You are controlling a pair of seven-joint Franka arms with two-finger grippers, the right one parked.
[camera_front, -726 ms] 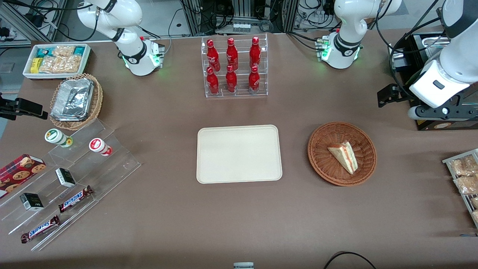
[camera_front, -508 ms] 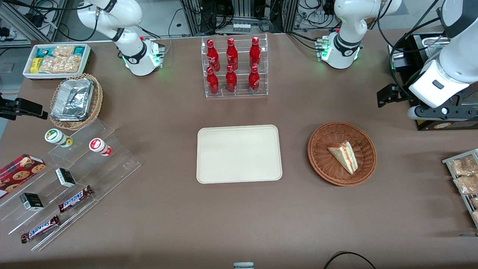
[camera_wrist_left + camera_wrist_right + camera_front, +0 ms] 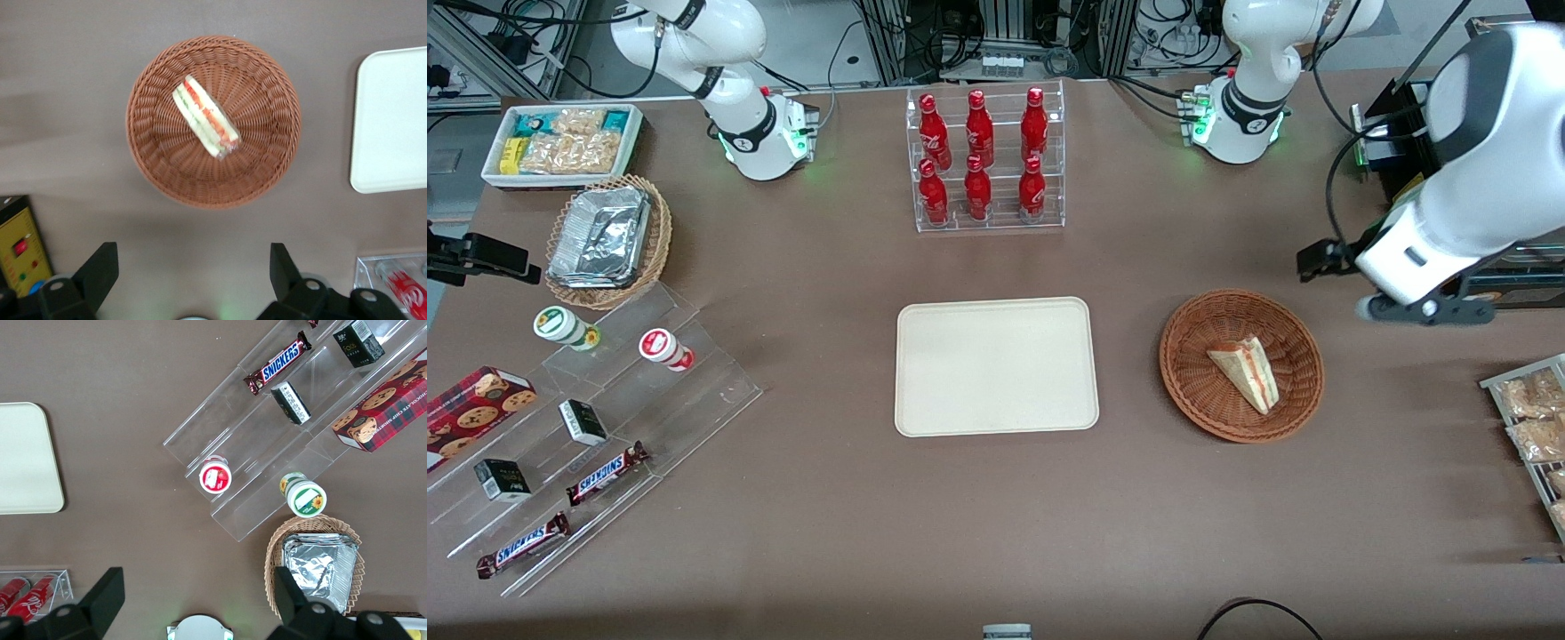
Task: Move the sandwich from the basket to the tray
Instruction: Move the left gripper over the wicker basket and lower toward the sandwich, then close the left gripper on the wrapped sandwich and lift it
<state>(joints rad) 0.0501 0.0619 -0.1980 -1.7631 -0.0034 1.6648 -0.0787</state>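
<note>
The sandwich (image 3: 1245,372) lies inside the basket (image 3: 1190,356), resting on the weave a little off its middle, with its filling edge turned toward the working arm's end of the desk (image 3: 996,516). The tray (image 3: 996,366) sits bare beside the basket, toward the parked arm's end. The gripper (image 3: 193,270) hangs above the desk just outside the basket's rim, farther from the front camera than the sandwich, jaws spread wide and holding nothing. The risk from here lies in the grasp: the wedge sits at a slant to the jaws, so a descent without turning the wrist could pinch a corner, squash the soft bread, or catch the basket's raised rim and drag it.
</note>
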